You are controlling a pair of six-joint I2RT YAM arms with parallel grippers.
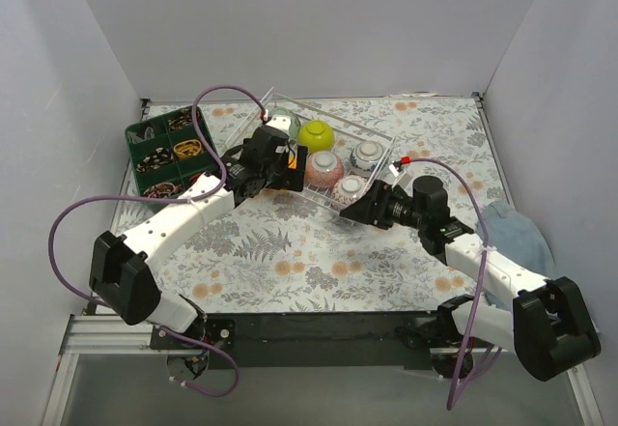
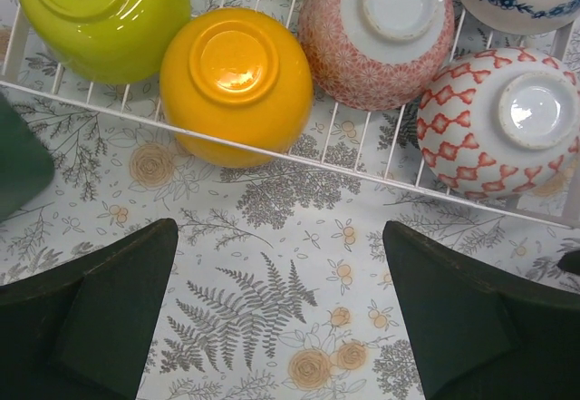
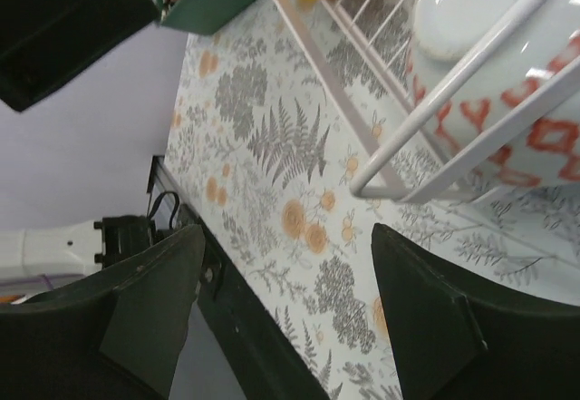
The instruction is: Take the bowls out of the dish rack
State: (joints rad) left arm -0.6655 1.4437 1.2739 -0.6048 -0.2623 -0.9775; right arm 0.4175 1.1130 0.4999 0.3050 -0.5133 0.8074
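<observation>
- The white wire dish rack [image 1: 338, 117] is sitting in the upper middle of the top view, on the floral-patterned table [image 1: 290, 252].
- Bowls are lying inside it. A pale green bowl [image 1: 283, 120] is sitting at the rack's upper left end, with a lime-yellow bowl [image 1: 316, 135] just to its right and a blue-and-white bowl [image 1: 367, 156] further right.
- Across the top of the left wrist view, an orange bowl [image 2: 236, 82], a pink-patterned bowl [image 2: 376, 33] and a red-zigzag bowl [image 2: 503, 123] are resting foot-up along the rack's near bar. The orange bowl is sitting just beside the lime-yellow one.
- The left claw [image 2: 279, 273] is hovering over the table just short of that bar. Its jaws are standing wide apart and holding nothing, and the orange bowl is showing just above the gap.
- The right claw [image 3: 285, 273] is standing open and empty too. It is facing the rack's rounded corner, where the red-zigzag bowl is lying against the wires at the upper right of that frame.
- A dark green compartmented tray [image 1: 169, 151] is sitting left of the rack, in the upper left of the top view.
- A blue cloth [image 1: 517, 238] is lying at the right edge of the table.
</observation>
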